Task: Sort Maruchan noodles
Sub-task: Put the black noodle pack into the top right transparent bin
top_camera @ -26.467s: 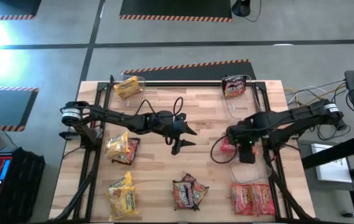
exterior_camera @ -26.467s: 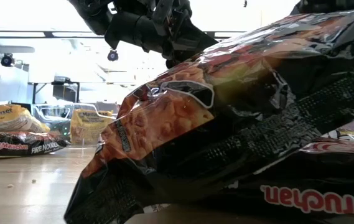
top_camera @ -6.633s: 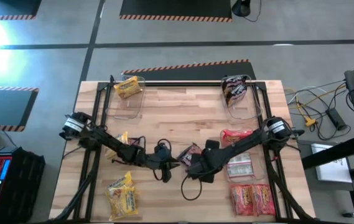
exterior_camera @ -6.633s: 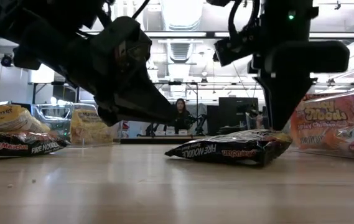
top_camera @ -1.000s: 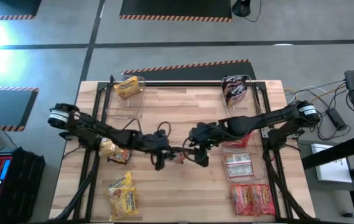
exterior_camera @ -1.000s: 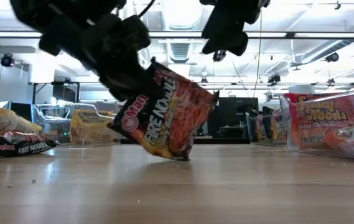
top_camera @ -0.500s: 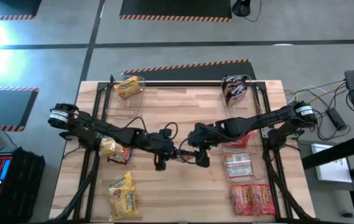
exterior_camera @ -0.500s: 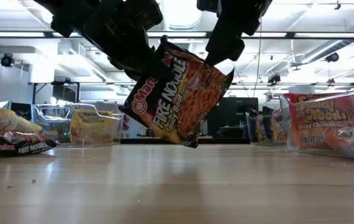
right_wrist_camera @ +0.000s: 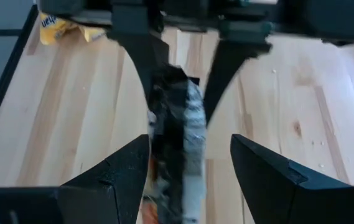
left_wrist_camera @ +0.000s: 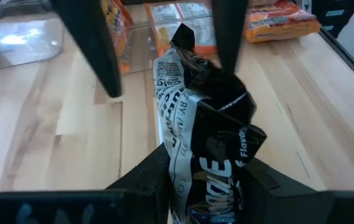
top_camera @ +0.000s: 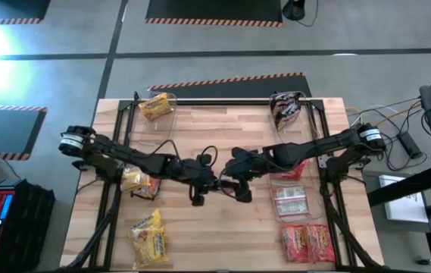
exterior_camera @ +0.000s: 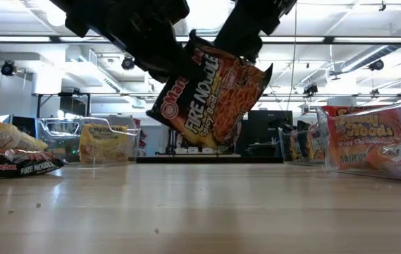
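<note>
Fire Noodle packet [exterior_camera: 211, 99] clamped in left claw [left_wrist_camera: 186, 186], lifted above wooden table [top_camera: 223, 129]; right claw [right_wrist_camera: 189, 168] apart, straddling it. Clear bins [top_camera: 291, 117] nearby.

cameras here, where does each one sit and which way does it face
High view: overhead, looking straight down; both arms meet mid-table.
Low view: at tabletop height, level; dark Fire Noodle packet hangs under both arms.
Left wrist view: along the left gripper, clamped on the packet; right fingers beyond.
Right wrist view: between the right gripper fingers, open around it.
All four share the packet.
</note>
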Controlling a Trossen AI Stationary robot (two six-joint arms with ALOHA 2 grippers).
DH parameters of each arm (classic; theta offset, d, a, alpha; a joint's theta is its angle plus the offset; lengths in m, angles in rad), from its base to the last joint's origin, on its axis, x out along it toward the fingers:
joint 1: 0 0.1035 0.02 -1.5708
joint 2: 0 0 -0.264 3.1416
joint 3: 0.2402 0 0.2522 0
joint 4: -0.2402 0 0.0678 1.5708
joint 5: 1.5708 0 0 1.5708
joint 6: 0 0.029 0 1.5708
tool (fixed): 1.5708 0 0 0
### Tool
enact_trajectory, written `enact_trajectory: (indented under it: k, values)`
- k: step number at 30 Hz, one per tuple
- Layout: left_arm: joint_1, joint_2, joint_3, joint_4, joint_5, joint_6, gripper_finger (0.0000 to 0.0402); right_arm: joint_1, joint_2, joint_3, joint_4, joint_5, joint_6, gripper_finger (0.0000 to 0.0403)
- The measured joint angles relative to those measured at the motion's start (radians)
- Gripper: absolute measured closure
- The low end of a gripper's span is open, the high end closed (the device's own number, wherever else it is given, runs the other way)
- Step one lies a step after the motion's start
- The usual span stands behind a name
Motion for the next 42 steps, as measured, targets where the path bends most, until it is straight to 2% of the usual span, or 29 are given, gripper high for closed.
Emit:
enact_trajectory:
  k: [14,27,31,39,42]
  values:
    - [0.029,0.0,0.025,0.02,-0.007,0.014,0.0301,0.0,0.0,0.0,-0.027,-0.009,0.032,0.0188]
    - [0.035,0.0,0.025,0.041,0.002,0.025,0.0301,0.0,0.06,0.0,-0.068,-0.008,0.05,0.0191]
    - [0.035,0.0,0.025,0.042,0.002,0.022,0.0301,0.0,0.063,0.0,-0.072,-0.006,0.048,0.0213]
    - [0.035,0.0,0.024,0.046,0.005,0.007,0.0301,-0.001,0.063,0.0,-0.077,-0.001,0.045,0.0285]
    - [0.035,0.0,0.024,0.046,0.002,-0.007,0.0296,-0.001,0.063,0.0,-0.079,-0.002,0.048,0.0291]
